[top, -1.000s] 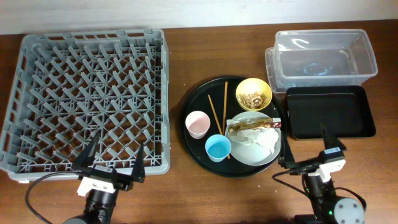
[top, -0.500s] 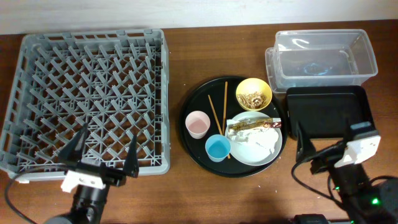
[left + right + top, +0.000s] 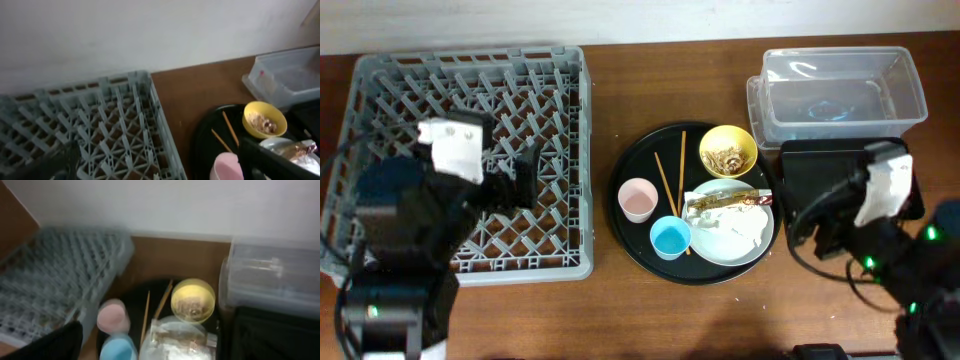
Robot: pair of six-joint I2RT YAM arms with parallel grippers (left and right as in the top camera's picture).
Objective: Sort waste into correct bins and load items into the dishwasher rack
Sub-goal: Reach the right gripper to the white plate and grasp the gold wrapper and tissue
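Note:
A round black tray point(image 3: 630, 165) holds a yellow bowl point(image 3: 727, 152) of pale brown food scraps, a pink cup point(image 3: 637, 200), a blue cup point(image 3: 671, 238) and two chopsticks point(image 3: 670, 182). It also holds a white plate point(image 3: 712, 252) with a brown-gold wrapper point(image 3: 728, 201) and a crumpled napkin point(image 3: 732, 226). The grey rack point(image 3: 470, 56) is at the left. The clear tub point(image 3: 840, 95) and the shallow black tray point(image 3: 820, 165) are at the right. My left gripper point(image 3: 520, 180) hangs open and empty over the rack. My right gripper point(image 3: 815, 225) hangs open and empty over the black tray's front left corner.
The left wrist view shows the rack point(image 3: 110, 125), yellow bowl point(image 3: 264, 120) and pink cup point(image 3: 226, 167) between the open fingers point(image 3: 160, 170). The right wrist view shows the bowl point(image 3: 193, 300), both cups, plate point(image 3: 175, 342) and tub point(image 3: 272, 280). Bare wooden table lies between rack and round tray.
Both arms have risen from the table's front edge and moved back. The left is over the rack, the right over the black tray. Nothing on the table has moved.

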